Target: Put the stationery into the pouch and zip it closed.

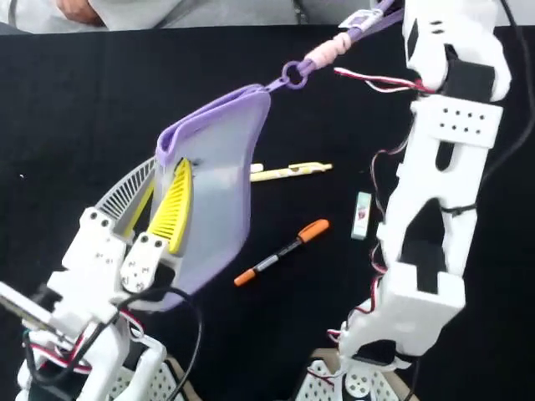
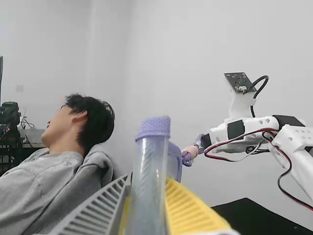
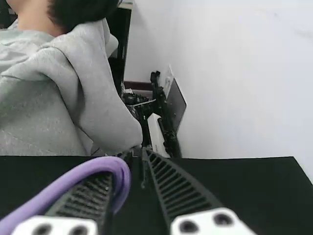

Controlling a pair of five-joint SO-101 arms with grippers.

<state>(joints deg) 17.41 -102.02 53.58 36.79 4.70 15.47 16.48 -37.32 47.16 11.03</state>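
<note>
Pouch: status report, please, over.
Left gripper clamped on pouch, right gripper on its strap. Pouch held up off table. Pen, marker, small block outside on table.

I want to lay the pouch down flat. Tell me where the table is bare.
Bare: the table left of the pouch, and the narrow strip right of the right arm. Crowded: between pouch and arm lie the yellow pen, orange marker and eraser.

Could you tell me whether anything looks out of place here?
The pouch hangs tilted aloft, pinched by the left gripper and held by its strap in the right gripper, while the yellow pen and orange marker lie outside it on the table.
</note>
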